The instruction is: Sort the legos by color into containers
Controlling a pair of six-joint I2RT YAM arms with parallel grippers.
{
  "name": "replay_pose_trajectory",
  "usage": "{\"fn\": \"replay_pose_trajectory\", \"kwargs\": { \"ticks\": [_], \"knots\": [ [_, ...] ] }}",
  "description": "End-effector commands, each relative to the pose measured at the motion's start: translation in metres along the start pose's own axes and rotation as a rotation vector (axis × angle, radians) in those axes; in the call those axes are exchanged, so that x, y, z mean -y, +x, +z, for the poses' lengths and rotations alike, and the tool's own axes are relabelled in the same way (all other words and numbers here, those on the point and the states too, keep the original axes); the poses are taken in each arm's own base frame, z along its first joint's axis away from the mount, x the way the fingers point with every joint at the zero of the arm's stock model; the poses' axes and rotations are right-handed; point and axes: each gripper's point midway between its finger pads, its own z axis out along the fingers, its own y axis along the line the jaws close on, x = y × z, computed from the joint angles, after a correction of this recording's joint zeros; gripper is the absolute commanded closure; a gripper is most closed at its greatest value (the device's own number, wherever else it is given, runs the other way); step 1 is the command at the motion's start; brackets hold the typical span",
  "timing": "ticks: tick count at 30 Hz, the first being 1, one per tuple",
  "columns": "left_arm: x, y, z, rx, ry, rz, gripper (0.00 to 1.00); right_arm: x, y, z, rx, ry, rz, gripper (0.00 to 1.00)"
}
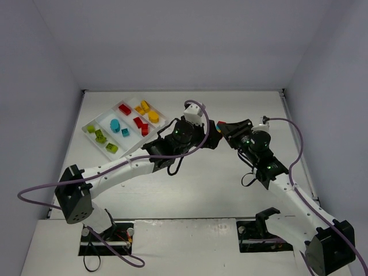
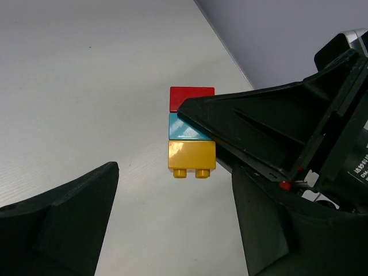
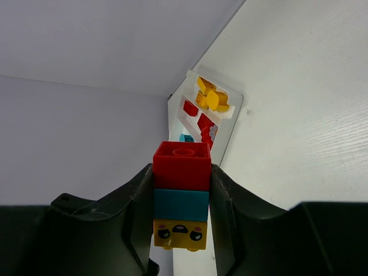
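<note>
My right gripper (image 1: 226, 129) is shut on a stacked cluster (image 3: 181, 195) of a red, a teal and a yellow brick with a face, held above the table. The fingers clamp the red and teal bricks; the yellow one hangs free. My left gripper (image 1: 213, 135) is open and empty, facing that cluster (image 2: 191, 133), whose yellow end sits about level with its fingertips (image 2: 86, 190). The white tray (image 1: 90, 126) at the back left holds green (image 1: 101, 138), teal (image 1: 117, 126), red (image 1: 138, 119) and yellow bricks (image 1: 147, 110) in separate compartments.
The tray also shows in the right wrist view (image 3: 227, 123), far behind the cluster. Grey walls close in the table on the left, back and right. Both arms meet over the table's middle, with purple cables (image 1: 293, 155) looping beside them.
</note>
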Motion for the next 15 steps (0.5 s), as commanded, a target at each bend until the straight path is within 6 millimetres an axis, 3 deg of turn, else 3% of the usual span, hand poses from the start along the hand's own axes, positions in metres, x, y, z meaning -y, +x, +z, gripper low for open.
{"fn": "replay_pose_trajectory", "kwargs": {
  "ticks": [1, 6, 11, 15],
  "knots": [
    [0.033, -0.047, -0.005, 0.117, 0.09, -0.03, 0.27, -0.049, -0.014, -0.003, 0.035, -0.141, 0.013, 0.98],
    [0.034, -0.046, 0.003, 0.116, 0.095, -0.024, 0.31, -0.049, -0.012, -0.002, 0.025, -0.146, 0.013, 0.99],
    [0.035, -0.042, 0.009, 0.105, 0.097, -0.021, 0.51, -0.05, -0.011, -0.003, 0.02, -0.156, 0.02, 0.98],
    [0.034, -0.039, 0.013, 0.1, 0.092, -0.022, 0.6, -0.054, -0.009, -0.004, 0.012, -0.171, 0.027, 0.98]
  ]
}}
